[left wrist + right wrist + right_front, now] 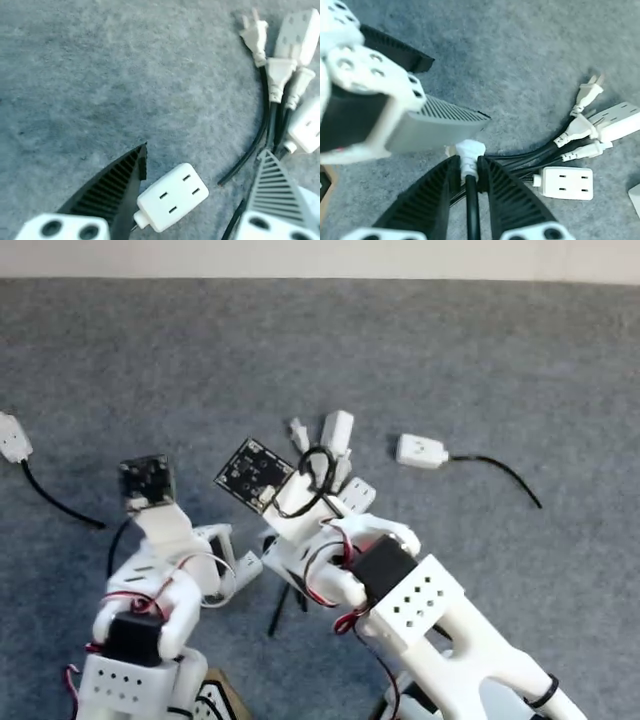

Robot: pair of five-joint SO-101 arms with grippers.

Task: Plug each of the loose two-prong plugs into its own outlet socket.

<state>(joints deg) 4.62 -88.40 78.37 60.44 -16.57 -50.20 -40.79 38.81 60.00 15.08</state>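
The right pincer (468,167) pinches a plug (470,150); the left pincer (200,195), spread, straddles a socket (172,197) (the two not yet joined). A second plug (587,91) lies loose, so most remains.

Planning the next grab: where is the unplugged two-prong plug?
High view: the two-prong plug lies on the carpet mid-frame, just left of the long white outlet block.

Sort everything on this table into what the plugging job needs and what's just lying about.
Job: loose plug; socket inside open left gripper; white cord end in right gripper; part-filled socket; lone socket; edge socket.
Lying about: brown object; grey mat.
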